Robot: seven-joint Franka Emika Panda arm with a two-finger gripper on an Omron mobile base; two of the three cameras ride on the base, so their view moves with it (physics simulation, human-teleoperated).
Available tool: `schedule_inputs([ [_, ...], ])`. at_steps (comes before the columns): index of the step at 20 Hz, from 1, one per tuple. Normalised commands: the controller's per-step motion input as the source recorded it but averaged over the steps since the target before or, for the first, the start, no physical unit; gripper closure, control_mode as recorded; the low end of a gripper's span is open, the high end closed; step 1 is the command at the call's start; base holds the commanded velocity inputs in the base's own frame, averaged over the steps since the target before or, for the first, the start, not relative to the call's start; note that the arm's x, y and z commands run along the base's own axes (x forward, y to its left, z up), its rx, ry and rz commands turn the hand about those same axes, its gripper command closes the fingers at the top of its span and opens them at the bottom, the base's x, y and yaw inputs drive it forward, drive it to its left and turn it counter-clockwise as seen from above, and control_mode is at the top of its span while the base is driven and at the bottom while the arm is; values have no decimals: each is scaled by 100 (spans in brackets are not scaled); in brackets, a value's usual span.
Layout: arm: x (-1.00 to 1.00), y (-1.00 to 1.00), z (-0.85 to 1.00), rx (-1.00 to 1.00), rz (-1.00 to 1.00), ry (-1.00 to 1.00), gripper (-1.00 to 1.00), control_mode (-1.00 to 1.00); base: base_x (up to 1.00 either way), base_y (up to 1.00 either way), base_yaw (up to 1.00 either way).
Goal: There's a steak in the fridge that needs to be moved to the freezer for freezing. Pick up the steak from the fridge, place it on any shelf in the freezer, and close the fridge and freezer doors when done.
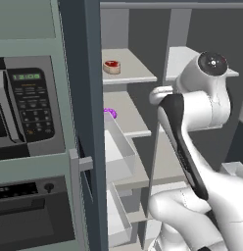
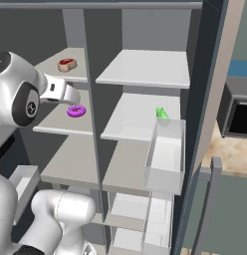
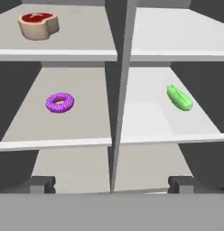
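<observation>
Unit: the tall slate-blue side-by-side unit stood open in front of me, a dark divider running down between its two halves.
Freezer [image 3: 55,131]: the right half, with pale grey shelves stacked one above another.
Fridge [image 3: 177,131]: the left half, its shelves darker and more beige.
Doors: the left door [image 1: 86,122] stood swung out edge-on beside the microwave; the right door [image 2: 207,99] stood swung out too, with a clear bin [image 2: 165,157] on its inner side.
Microwave [image 1: 25,105]: black-fronted, set in the cabinet left of the open unit.
My arm [image 1: 202,112]: raised before the shelves, level with the upper ones.
Shelf [image 3: 77,43]: the topmost board of the left half, carrying the meat.
Steak [image 3: 38,24]: lay flat near the middle of that top left shelf, red face up, nothing touching it.
Purple ring [image 3: 60,102]: on the shelf below the steak, toward its front.
Green vegetable [image 3: 179,97]: on the right half's second shelf, near the right edge.
Pincer [image 3: 112,184]: my two fingertips stood wide apart, holding nothing, well clear of the steak.
</observation>
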Motion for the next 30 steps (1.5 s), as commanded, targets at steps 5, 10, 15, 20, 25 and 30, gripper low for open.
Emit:
schedule_inputs([
  [5, -66, -32, 0, 1, -4, 11, -100, -100, 0, 0, 0],
  [10, -19, -1, -10, 7, 3, 0, -100, -100, 0, 0, 0],
  [15, -36, -4, -38, 2, 7, -2, -100, -100, 0, 0, 0],
  [20, -15, 0, -30, 0, 0, 1, -100, -100, 0, 0, 0],
  [25, -12, -5, -3, 1, 0, 0, -100, -100, 0, 0, 0],
  [30, 0, 0, 0, 0, 0, 0, -100, 100, -67, -2, 0],
])
